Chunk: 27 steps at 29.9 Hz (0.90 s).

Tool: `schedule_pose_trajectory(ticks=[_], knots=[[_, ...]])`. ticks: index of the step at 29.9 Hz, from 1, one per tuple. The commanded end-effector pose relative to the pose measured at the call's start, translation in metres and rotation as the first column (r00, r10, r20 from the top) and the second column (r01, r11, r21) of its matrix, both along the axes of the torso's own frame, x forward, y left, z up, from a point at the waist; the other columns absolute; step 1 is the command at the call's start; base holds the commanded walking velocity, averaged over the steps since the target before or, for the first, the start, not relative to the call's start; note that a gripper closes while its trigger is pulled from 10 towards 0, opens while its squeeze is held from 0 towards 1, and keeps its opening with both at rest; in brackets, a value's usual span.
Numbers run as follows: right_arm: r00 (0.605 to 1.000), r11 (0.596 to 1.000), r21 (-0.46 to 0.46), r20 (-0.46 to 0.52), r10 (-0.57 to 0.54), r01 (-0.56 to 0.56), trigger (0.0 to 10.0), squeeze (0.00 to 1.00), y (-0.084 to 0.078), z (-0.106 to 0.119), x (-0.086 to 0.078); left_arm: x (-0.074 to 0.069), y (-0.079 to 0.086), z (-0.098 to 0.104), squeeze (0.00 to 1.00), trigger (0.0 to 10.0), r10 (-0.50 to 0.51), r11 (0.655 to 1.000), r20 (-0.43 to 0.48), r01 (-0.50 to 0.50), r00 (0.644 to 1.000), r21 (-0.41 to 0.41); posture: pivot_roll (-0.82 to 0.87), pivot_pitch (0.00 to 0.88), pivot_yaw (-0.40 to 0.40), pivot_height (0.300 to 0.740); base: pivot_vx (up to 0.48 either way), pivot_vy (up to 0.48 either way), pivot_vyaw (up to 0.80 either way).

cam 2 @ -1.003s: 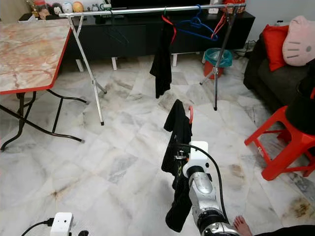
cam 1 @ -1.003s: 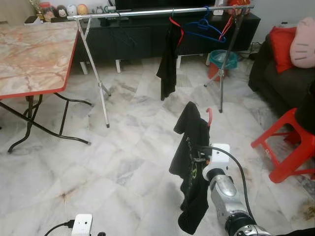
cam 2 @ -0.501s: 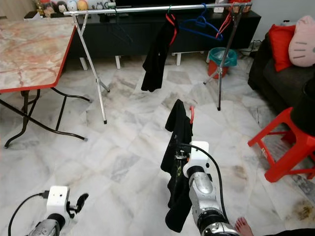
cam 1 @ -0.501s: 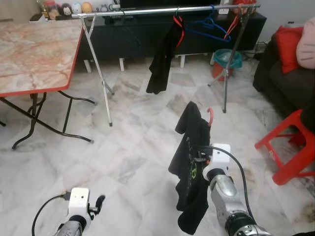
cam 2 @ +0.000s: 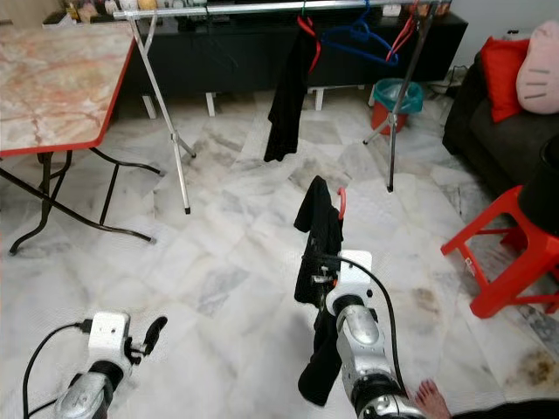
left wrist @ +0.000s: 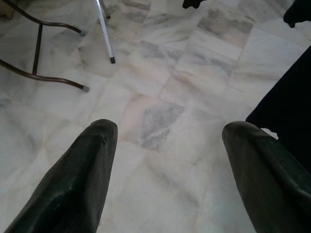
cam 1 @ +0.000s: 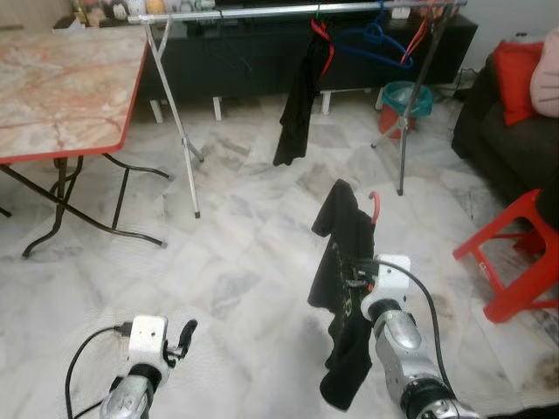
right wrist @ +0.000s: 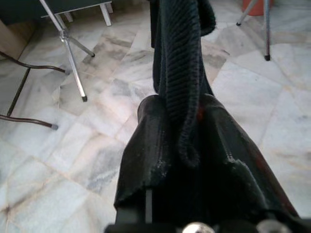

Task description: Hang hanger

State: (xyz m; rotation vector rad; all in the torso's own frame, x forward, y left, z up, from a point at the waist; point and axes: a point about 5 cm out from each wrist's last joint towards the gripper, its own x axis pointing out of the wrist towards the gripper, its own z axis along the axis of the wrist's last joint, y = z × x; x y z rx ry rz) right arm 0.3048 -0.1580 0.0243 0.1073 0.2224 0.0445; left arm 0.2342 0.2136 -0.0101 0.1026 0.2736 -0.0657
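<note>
My right gripper [cam 1: 355, 278] is low in front of me, shut on a red hanger [cam 1: 374, 206] that carries a black garment [cam 1: 343, 262]. The cloth is pinched between the fingers in the right wrist view, where the garment [right wrist: 181, 73] rises straight ahead. Across the far side of the room runs the silver rail [cam 1: 253, 11] of a clothes rack. On it hang another black garment [cam 1: 297, 105], a blue hanger [cam 1: 376, 39] and red hangers. My left gripper [left wrist: 167, 131] is open, low at the left [cam 1: 182, 334], over bare floor.
A marble-topped folding table [cam 1: 61, 87] stands at the left. A red stool [cam 1: 515, 253] and a dark sofa [cam 1: 515, 131] are at the right. A teal bin [cam 1: 406, 96] sits by the rack's right leg [cam 1: 400, 148]. A person's bare foot [cam 2: 428, 397] is near my right side.
My left arm has risen into view at the lower left. The black garment on the rail swung left and back. The view has shifted a little; the right gripper still holds the hanger.
</note>
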Motion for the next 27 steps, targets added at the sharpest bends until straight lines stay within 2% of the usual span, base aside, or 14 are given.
schedule_pose_trajectory(ticks=[1,22,25,26,27], knots=[[0.998,1.000,-0.007,0.055,0.001,-0.001,10.0,0.00,-0.001,0.010,0.006,-0.003,-0.001,-0.003,0.00,10.0,-0.007,1.000,-0.027,0.007,1.000,0.011,0.01,0.017,0.003,0.740,0.000,0.000,0.00],[0.998,1.000,-0.009,0.061,0.009,-0.009,10.0,0.00,0.001,0.013,0.009,0.005,-0.008,0.006,0.00,10.0,-0.023,1.000,0.014,0.023,1.000,0.005,0.02,0.022,0.003,0.740,0.000,0.000,0.00],[0.999,0.996,-0.083,0.029,0.041,-0.039,10.0,0.00,-0.001,0.013,0.011,0.012,-0.006,0.014,0.00,10.0,-0.031,0.999,0.045,0.031,0.999,0.012,0.02,0.028,0.004,0.740,0.000,0.000,0.00],[0.995,0.987,-0.133,0.036,0.094,-0.089,10.0,0.00,0.000,0.017,0.013,0.018,-0.007,0.021,0.00,10.0,-0.063,0.998,0.074,0.061,0.995,0.031,0.02,0.032,0.003,0.740,0.000,0.000,0.00],[0.995,0.987,-0.133,0.036,0.094,-0.089,10.0,0.00,0.000,0.017,0.013,0.018,-0.007,0.021,0.00,10.0,-0.063,0.998,0.074,0.061,0.995,0.031,0.02,0.032,0.003,0.740,0.000,0.000,0.00]])
